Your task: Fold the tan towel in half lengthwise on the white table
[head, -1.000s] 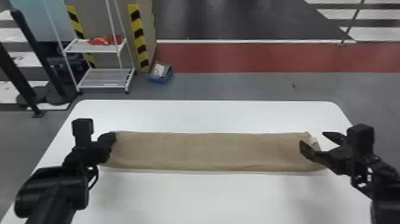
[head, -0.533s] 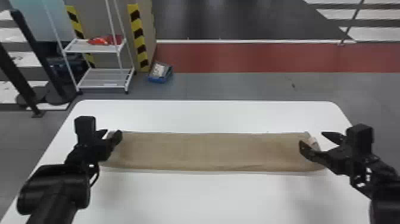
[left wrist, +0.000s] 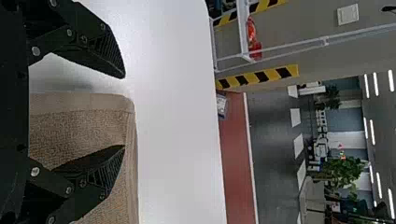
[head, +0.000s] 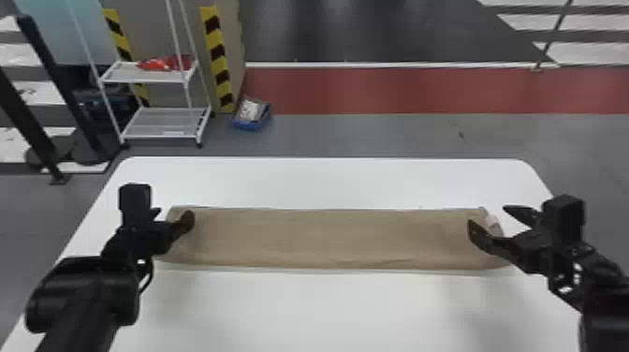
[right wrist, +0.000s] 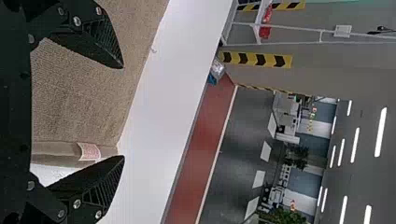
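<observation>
Evidently, your left gripper (head: 174,214) stands at the towel's left end, jaws wide apart and gripping nothing; in the left wrist view one finger is over the cloth, the other beyond its end, over bare tabletop. Next to the right you have the towel (head: 327,238) itself, a long, narrow strip lying across the white table (head: 327,309), reasonably flat, its long sides roughly parallel, with a faint ripple along the near side. At its right end you will note a small pale label (head: 492,222) and, over that end, your right gripper (head: 487,216), jaws likewise well spread and empty. Finding: the lengthwise fold appears made, both ends free. Outstanding for you, in my judgement: back both grippers off without catching the cloth, and smooth the near side if required.
</observation>
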Controlling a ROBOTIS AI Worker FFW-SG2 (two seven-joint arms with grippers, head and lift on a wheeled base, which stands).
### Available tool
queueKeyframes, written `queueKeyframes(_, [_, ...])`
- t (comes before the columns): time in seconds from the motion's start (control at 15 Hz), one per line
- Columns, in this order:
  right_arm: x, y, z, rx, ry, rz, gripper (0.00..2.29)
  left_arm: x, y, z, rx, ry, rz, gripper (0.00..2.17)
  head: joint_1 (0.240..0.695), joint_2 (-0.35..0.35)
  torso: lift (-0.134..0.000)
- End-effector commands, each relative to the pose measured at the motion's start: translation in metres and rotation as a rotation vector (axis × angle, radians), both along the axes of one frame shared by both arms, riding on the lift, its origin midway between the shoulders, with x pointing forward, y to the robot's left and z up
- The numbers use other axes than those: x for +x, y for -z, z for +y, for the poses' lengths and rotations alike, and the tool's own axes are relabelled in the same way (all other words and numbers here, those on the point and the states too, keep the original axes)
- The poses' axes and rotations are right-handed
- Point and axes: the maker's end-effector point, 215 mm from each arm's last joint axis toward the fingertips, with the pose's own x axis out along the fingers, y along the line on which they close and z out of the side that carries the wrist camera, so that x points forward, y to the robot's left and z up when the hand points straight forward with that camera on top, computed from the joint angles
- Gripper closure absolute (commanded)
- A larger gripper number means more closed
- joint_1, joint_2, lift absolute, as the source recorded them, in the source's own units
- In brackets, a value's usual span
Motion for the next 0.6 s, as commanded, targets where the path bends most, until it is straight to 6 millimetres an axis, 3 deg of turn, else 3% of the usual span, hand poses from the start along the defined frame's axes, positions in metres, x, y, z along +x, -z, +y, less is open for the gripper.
queueKeyframes(0.0, [0.0007, -0.0018, 0.001, -0.003, -0.004, -0.006, 0.22, -0.0013, 0.002, 0.003, -0.005, -0.003, 0.005, 0.41, 0.695, 0.026, -0.057])
queueKeyframes(0.13, [0.0014, -0.0042, 0.0017, -0.007, -0.009, -0.014, 0.22, 0.0002, 0.0007, 0.0048, -0.022, -0.013, 0.002, 0.61, 0.695, 0.029, -0.057])
queueKeyframes(0.27, [0.0011, -0.0033, 0.0015, -0.009, -0.01, -0.012, 0.22, 0.0004, 0.0006, 0.0032, -0.034, -0.008, 0.0, 0.62, 0.695, 0.031, -0.057])
queueKeyframes(0.4, [0.0011, -0.0033, 0.0015, -0.009, -0.01, -0.012, 0.22, 0.0012, -0.0004, 0.0032, -0.034, -0.008, -0.001, 0.98, 0.695, 0.031, -0.057])
queueKeyframes(0.53, [0.0011, -0.0033, 0.0015, -0.009, -0.01, -0.012, 0.22, 0.0007, 0.0006, 0.0023, -0.035, -0.004, 0.002, 0.98, 0.695, 0.03, -0.057])
